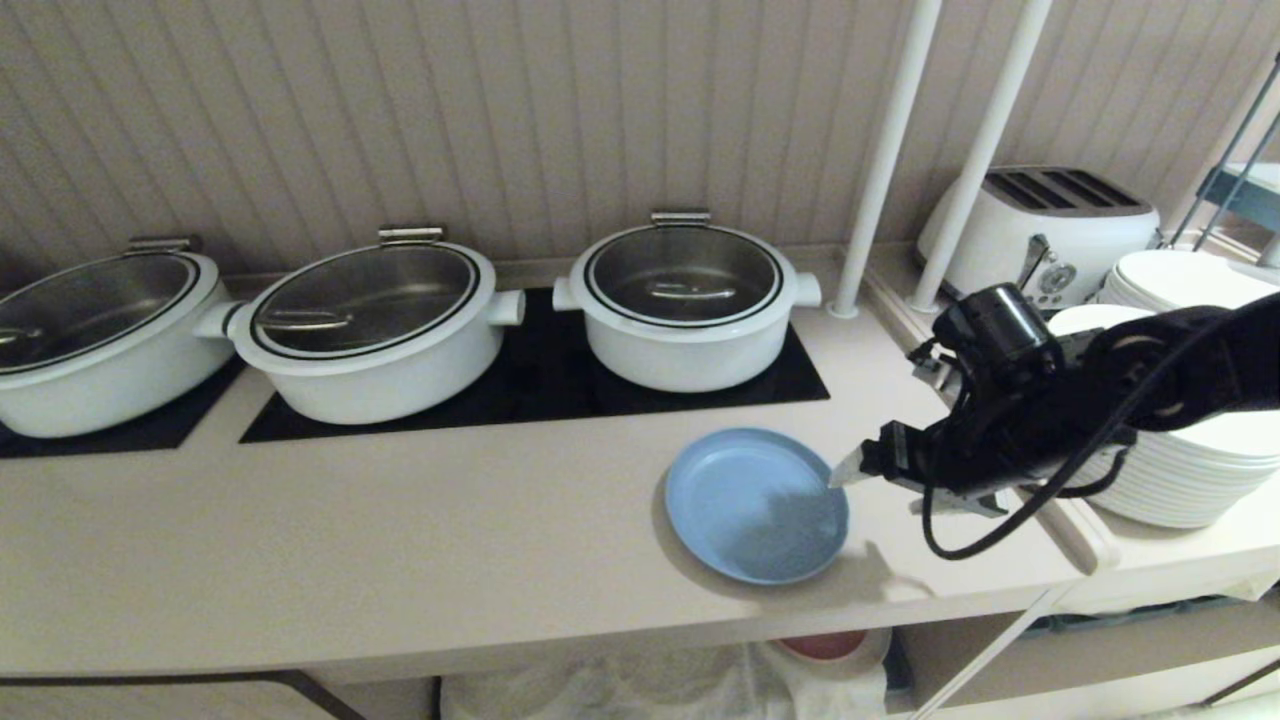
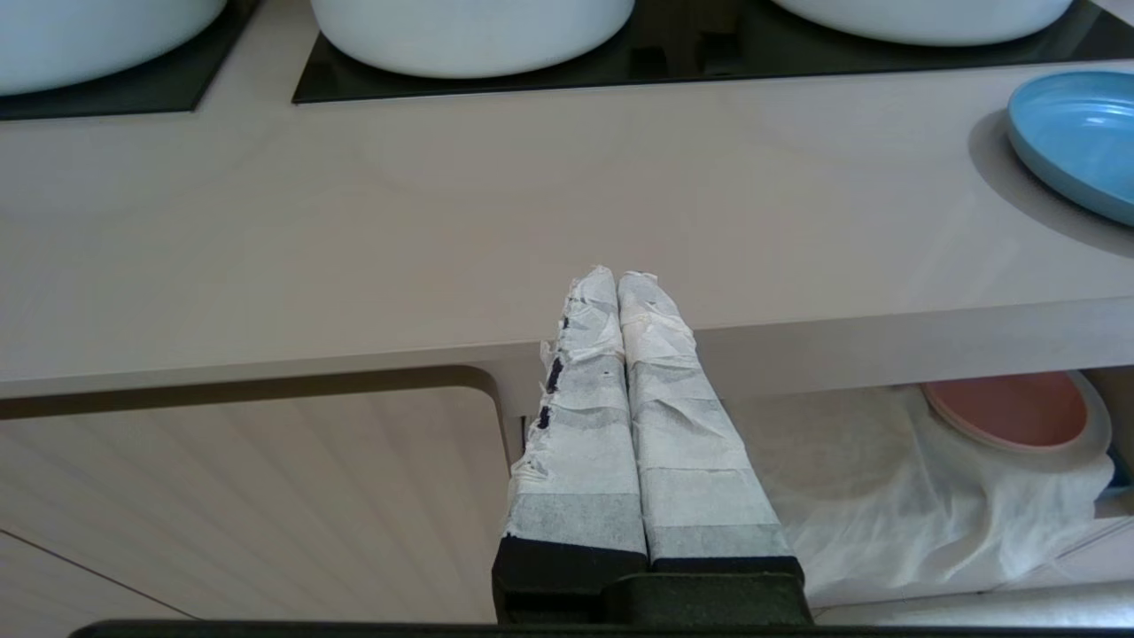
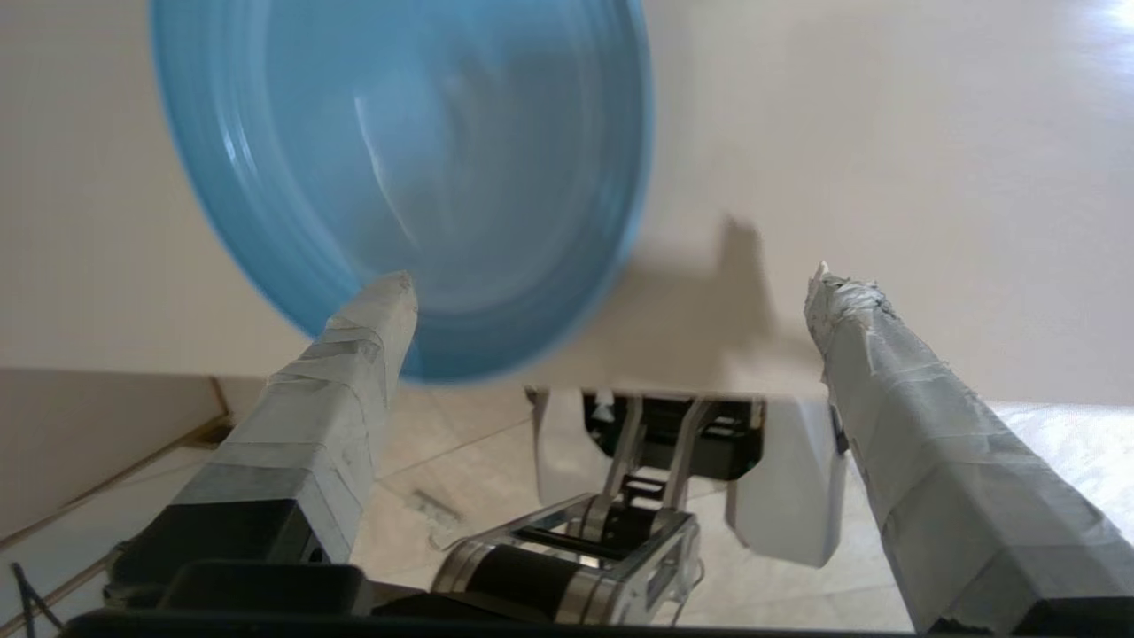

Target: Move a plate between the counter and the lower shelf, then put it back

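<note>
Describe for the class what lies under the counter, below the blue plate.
Under the counter is a shelf lined with a crumpled white cloth. A pink plate sits on it. The counter's edge hides the shelf's back and most of that plate.

3 views share the plate (image 1: 756, 505).

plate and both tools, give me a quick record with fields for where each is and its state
plate: light blue, flat on the counter near its front edge, nothing gripping it
right tool: open, beside the plate's right rim, one finger over the rim
left tool: shut, parked low before the counter's front edge, holding nothing
lower shelf: white cloth, pink plate on it
pots: three white, lidded, on the hob
</note>
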